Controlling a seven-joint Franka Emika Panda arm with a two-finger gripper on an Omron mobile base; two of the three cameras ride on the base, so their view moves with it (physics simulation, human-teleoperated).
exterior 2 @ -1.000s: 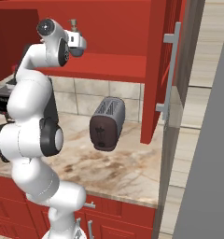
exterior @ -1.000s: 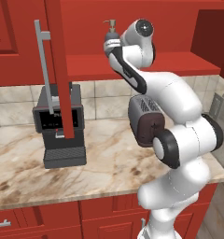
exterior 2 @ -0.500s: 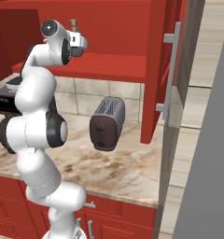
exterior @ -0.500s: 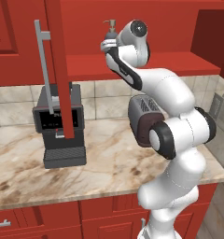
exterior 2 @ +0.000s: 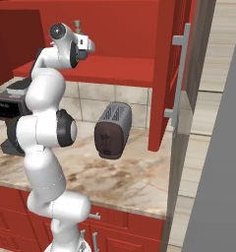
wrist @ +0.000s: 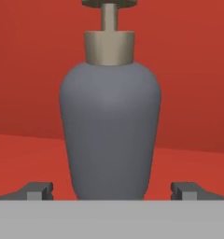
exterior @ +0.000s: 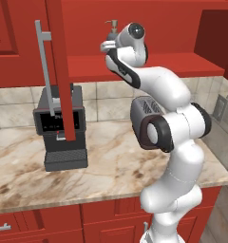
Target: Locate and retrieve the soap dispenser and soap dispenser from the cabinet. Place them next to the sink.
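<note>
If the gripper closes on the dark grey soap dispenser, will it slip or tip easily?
The soap dispenser looks rigid, so it should not deform. Its smooth, rounded body narrows toward the base, so the fingertips might slide there. It stands tall on a small base with a tan pump on top, so a push could probably tip it.

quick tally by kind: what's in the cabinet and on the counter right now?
Soap dispensers: 1, dark grey soap dispenser on the cabinet shelf, between the open gripper tips.
Coffee machines: 1, coffee machine on the counter.
Toasters: 1, toaster.
Total: 3.
</note>
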